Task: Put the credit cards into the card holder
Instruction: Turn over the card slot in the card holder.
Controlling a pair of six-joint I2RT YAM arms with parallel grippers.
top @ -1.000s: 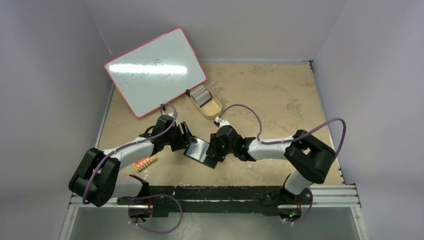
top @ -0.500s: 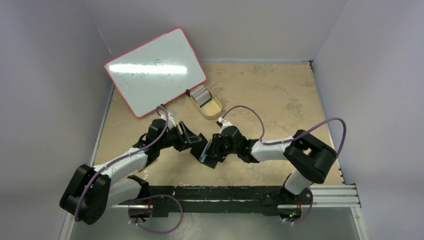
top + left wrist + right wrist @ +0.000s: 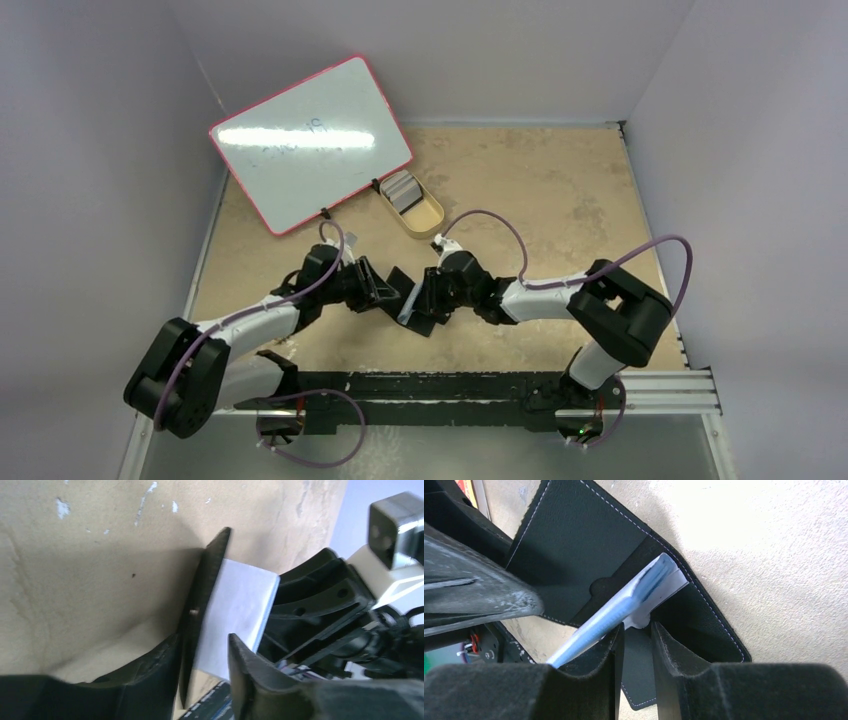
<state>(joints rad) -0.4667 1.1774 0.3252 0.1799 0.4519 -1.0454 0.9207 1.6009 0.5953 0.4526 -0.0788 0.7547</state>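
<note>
Your right fingers [image 3: 674, 650] stand slightly open over the black bifold card holder [image 3: 574, 535], its pale plastic sleeves outside them, left fingers [image 3: 250, 670] half-open astride both; grey cards [image 3: 402, 190] lie unloaded in the tan oval tray [image 3: 432, 212].

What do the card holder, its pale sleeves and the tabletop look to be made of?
Card holder: black leather or faux leather, matte, fine grain, pale edge stitching.
Sleeves: probably plastic, thin, stiff, smooth white-blue.
Tabletop: seemingly tan board, matte, mottled, with scuffs.

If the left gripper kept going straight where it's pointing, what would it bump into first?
Most likely the card holder. Its black flap sits between the fingers of the left gripper, with the pale sleeves just beside it. Depth is hard to judge.
</note>
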